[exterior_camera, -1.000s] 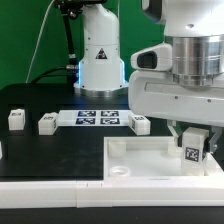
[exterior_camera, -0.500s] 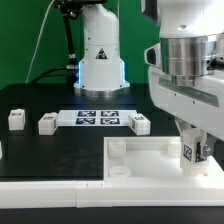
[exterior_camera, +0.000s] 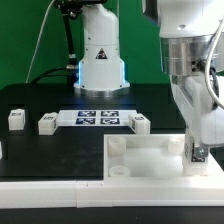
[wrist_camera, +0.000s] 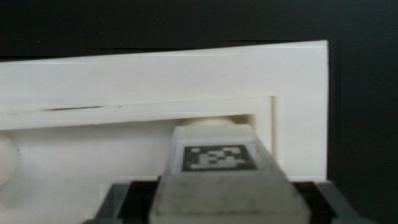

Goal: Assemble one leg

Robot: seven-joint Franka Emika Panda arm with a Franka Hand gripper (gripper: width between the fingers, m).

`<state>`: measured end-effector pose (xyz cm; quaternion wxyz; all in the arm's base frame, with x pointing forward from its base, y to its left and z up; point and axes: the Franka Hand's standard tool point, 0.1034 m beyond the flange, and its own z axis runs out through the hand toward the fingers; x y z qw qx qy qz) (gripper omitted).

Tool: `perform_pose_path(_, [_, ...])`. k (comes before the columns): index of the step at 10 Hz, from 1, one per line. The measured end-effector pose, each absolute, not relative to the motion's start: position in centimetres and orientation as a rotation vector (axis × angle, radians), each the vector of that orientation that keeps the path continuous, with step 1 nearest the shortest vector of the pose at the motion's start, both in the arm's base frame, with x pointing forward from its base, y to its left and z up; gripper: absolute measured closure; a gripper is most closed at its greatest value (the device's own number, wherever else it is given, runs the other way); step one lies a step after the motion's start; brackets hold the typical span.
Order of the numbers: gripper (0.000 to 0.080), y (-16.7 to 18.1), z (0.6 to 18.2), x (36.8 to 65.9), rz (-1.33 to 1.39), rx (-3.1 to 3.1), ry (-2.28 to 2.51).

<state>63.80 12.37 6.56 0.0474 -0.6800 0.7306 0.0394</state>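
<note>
My gripper [exterior_camera: 200, 152] is shut on a leg [exterior_camera: 199, 154], a small white block with a black-and-white tag, and holds it upright at the right end of the large white panel [exterior_camera: 150, 155]. In the wrist view the leg [wrist_camera: 217, 165] fills the space between my dark fingers [wrist_camera: 128, 200], with its tagged face toward the camera, just in front of a round corner socket [wrist_camera: 210, 124] of the panel [wrist_camera: 143, 85]. Three more legs lie on the black table: one at the exterior view's left [exterior_camera: 15, 119], one beside it [exterior_camera: 46, 124] and one further right [exterior_camera: 141, 124].
The marker board [exterior_camera: 98, 118] lies at the back between the loose legs. The robot's white base [exterior_camera: 100, 55] stands behind it. The panel's raised rim [exterior_camera: 120, 150] runs along its left end. A white edge [exterior_camera: 50, 195] runs along the table front.
My gripper has turned in place with the leg, at the panel's right end.
</note>
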Motion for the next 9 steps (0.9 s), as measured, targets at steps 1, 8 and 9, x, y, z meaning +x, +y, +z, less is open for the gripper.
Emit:
perform_pose_path(1, [0.0286,12.45,6.59,63.77,0.122,-2.111,2.194])
perform_pose_path(8, [0.015,12.56,6.96,63.58,0.091,-2.862,1.155])
perform_pose_path(9, [0.015,12.59,7.04,63.68,0.081,-2.934,1.004])
